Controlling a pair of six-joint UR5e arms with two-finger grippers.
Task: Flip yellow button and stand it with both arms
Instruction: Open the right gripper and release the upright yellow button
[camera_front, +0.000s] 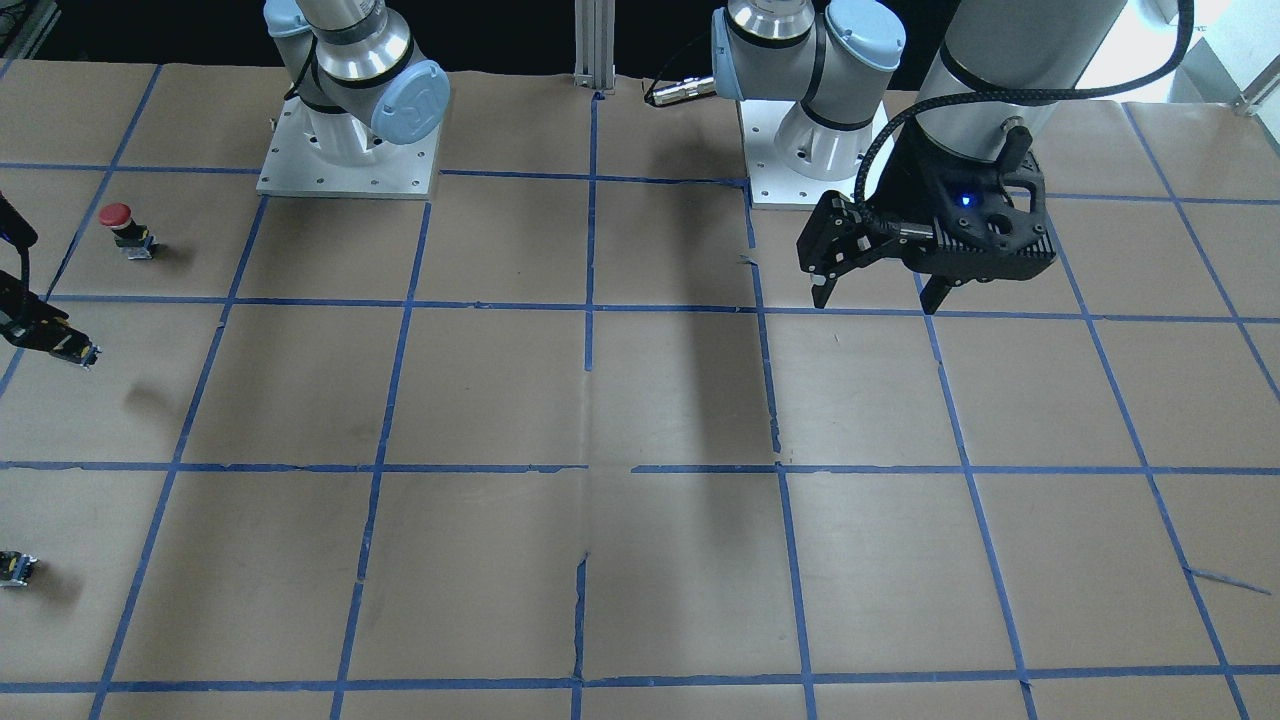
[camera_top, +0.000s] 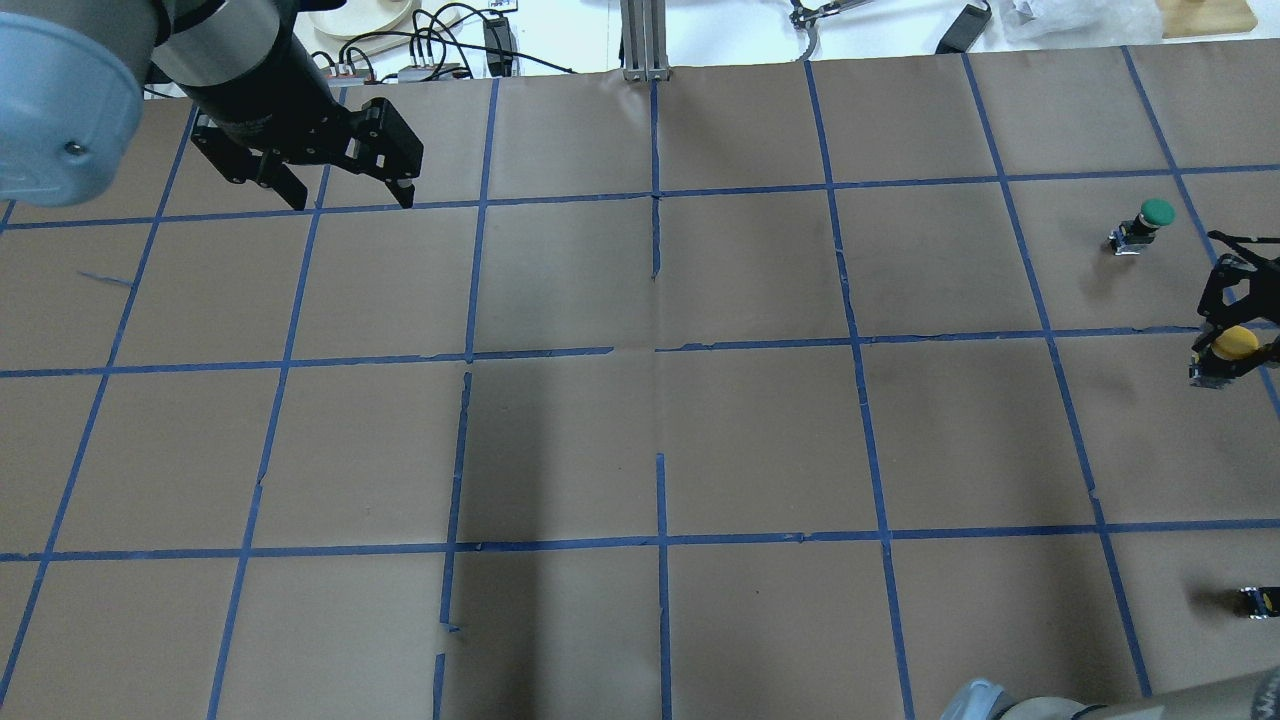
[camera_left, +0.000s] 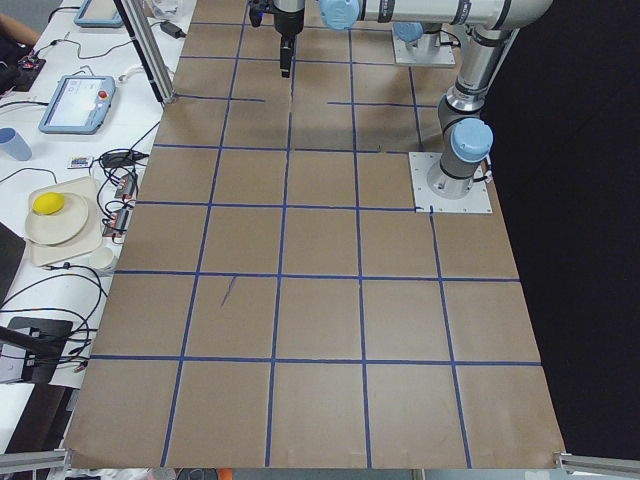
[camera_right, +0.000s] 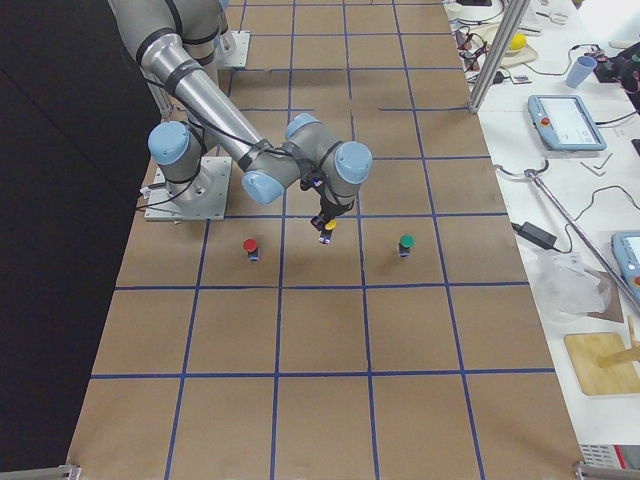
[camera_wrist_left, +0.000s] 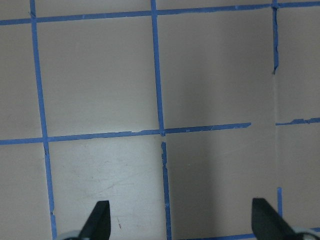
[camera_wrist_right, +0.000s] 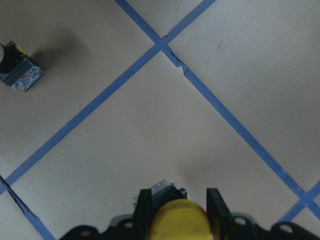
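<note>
Brown paper: covers the tabletop (camera_front: 680, 400), which blue tape rules into squares.
Right side: the right pincer (camera_wrist_right: 178, 196) is closed narrow on the yellow button (camera_wrist_right: 177, 222), with one black finger on each side of the cap.
Button's place: at the robot's right end of the tabletop, over the square between the red button (camera_front: 118, 220) and the green button (camera_top: 1150, 218). It is held off the surface, and its shadow lies apart from it on the paper.
Button's pose: the yellow cap is toward the wrist and the grey body end points down at the paper. It looks somewhat tilted in the overhead view.
Left side: the left pincer (camera_top: 350, 198) hangs over the opposite end of the tabletop, well apart from the yellow button. Its fingers are spread wide with nothing between them, and only paper and tape lie below.
Red button: stands cap up on the paper, on the robot's side of the held one.
Green button: stands cap up, on the side away from the robot.
</note>
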